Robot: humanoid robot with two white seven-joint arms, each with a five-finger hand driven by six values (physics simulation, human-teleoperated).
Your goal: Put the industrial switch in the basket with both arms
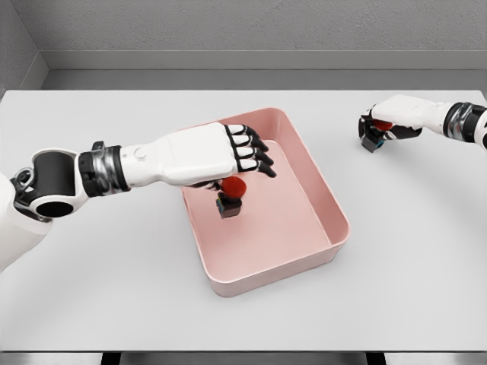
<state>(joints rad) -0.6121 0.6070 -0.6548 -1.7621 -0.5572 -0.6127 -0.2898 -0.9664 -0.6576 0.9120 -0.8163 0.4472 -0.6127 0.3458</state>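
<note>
On the white table (91, 304) the pink basket (335, 228) is sitting near the middle, and the left hand (228, 156) is hovering over it with fingers stretched flat, gripping nothing. One red-capped industrial switch (230, 196) is dropping into the basket just below. Off to the right, the right hand (388, 125) is curling around a second switch (371, 141), looks like, though it's mostly hidden. I'd guess it's light, rigid and a bit slick, so pinching the boxy dark base beats the round cap.

Left hand (228, 156) open above switch (230, 195) in pink basket (327, 205); right hand (388, 125) closed on second switch (371, 141) above table (411, 266).
</note>
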